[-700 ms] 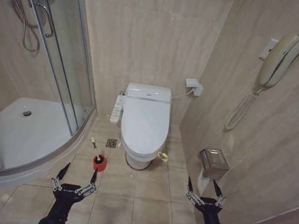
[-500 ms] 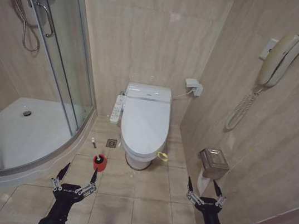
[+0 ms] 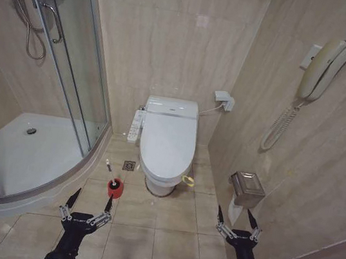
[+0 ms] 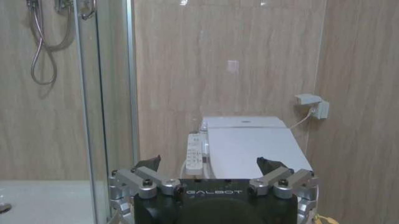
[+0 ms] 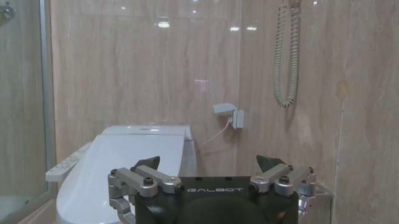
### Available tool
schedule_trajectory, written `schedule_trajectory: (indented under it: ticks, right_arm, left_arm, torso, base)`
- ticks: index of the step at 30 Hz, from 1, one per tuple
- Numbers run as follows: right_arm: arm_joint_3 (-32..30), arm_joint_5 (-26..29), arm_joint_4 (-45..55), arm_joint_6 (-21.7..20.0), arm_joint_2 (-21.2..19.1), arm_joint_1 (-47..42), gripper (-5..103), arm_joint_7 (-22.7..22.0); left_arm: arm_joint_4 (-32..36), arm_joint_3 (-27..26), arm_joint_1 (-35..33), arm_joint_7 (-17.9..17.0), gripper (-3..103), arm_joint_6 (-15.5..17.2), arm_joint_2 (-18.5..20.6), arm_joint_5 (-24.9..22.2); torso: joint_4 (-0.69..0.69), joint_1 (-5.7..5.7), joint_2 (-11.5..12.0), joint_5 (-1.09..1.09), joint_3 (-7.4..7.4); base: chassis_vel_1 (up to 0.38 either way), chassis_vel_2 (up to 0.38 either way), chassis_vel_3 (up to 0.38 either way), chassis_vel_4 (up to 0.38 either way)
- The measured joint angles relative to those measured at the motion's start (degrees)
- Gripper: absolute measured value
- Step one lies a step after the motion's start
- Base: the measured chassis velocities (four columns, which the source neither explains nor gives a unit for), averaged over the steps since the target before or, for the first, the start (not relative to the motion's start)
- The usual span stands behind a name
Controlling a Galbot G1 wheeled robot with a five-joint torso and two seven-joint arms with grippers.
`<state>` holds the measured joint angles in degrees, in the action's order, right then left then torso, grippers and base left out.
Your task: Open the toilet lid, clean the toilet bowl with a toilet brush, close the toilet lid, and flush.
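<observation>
Tiles of beige stone cover the floor and walls of a small bathroom. Against the back wall stands the white ceramic toilet bowl, and the glossy white oval plastic toilet lid lies shut flat on it, with a white button panel along its side nearer the glass shower door. On the floor just beside the bowl's foot, on the shower side, sits the small toilet brush, its thin white handle rising from a round red cup holder. The left gripper hovers high above the floor well short of that holder, fingers spread wide and holding nothing. The right gripper hangs near the right wall by a metal paper holder, likewise wide open and empty.
</observation>
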<state>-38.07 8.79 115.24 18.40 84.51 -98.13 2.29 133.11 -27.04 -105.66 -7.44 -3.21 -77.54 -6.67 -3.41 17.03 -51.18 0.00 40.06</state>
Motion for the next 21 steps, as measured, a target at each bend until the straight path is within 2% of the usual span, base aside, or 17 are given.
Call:
schedule_trajectory:
  ticks: [21]
  right_arm:
    - [0.1,0.1,0.0,-0.4,0.3,1.3,100,0.6]
  left_arm:
    - [0.0,0.0,0.0,0.0,100,0.0,0.0,0.0]
  torso:
    - [0.0,-0.02,0.0,0.01,-0.01]
  base:
    - [-0.005,0.004,0.005,-0.005]
